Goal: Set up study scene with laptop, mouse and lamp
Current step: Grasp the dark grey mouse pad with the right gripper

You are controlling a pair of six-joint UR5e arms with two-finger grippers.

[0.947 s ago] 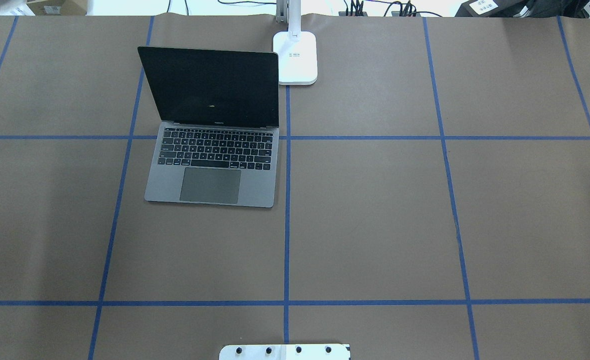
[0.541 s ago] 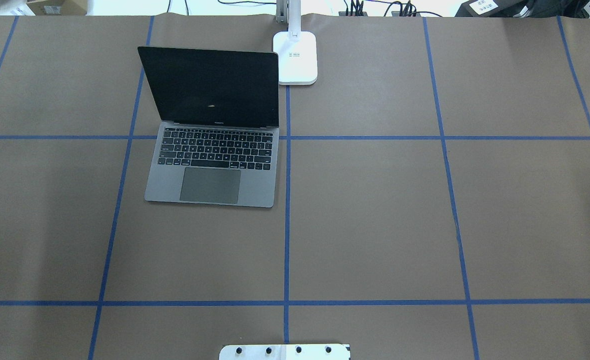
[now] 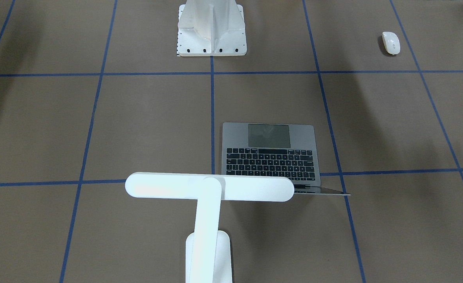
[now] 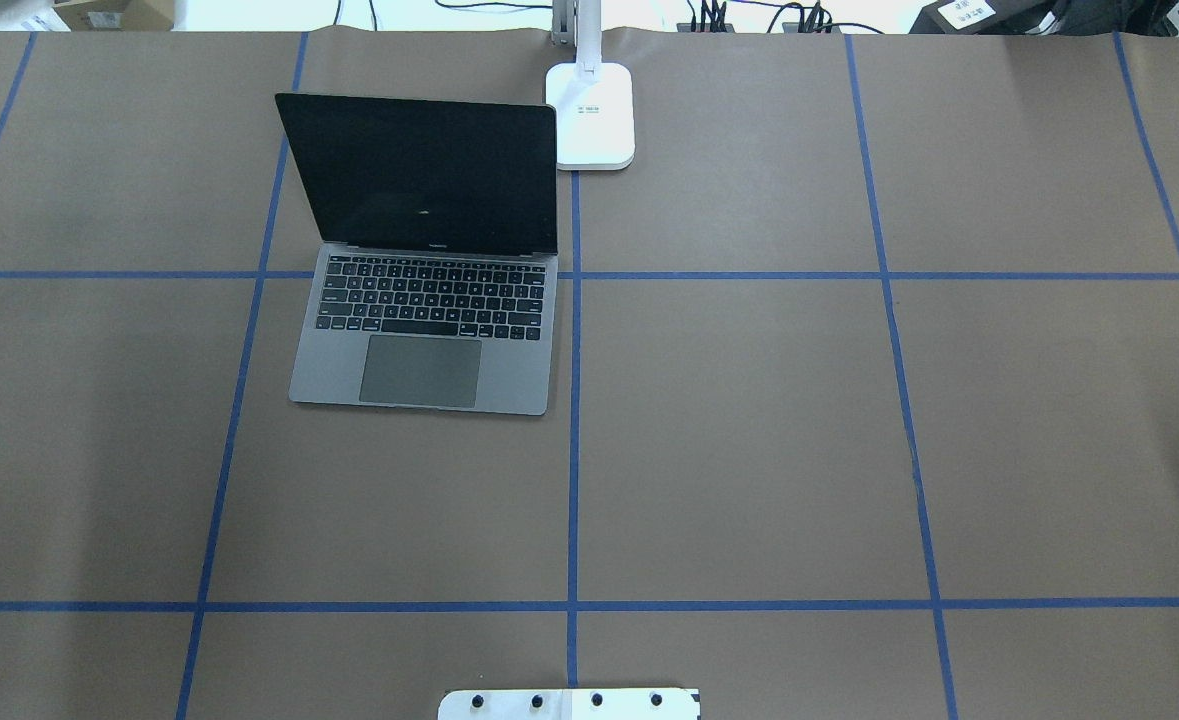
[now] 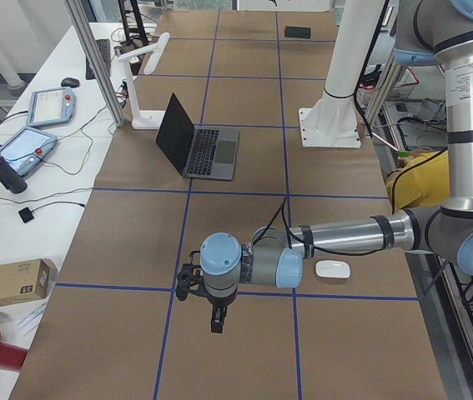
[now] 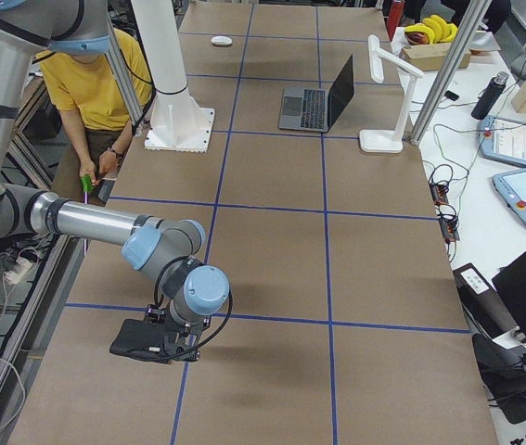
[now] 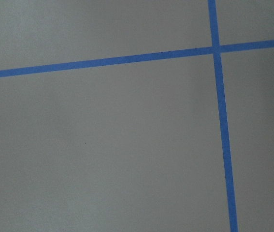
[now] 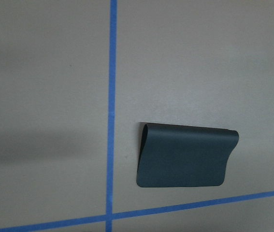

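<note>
A robotics lab: table [image 4: 749, 400] gridded with blue tape [image 4: 573, 450], 2 teach pendants [image 6: 511, 141] on a cabled side bench [image 6: 490, 246].

Silver arm tubes [image 5: 344, 236] — pale-blue joint caps [image 5: 219, 252]

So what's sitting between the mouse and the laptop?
Nothing: in the front-facing view only bare brown paper and blue tape lines separate the mouse and laptop.

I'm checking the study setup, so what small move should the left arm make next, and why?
Probably draw the left hand back toward the robot until it is over the mouse. The mouse lies far from the open laptop and lamp, and the left wrist view shows only bare paper and blue tape.
</note>
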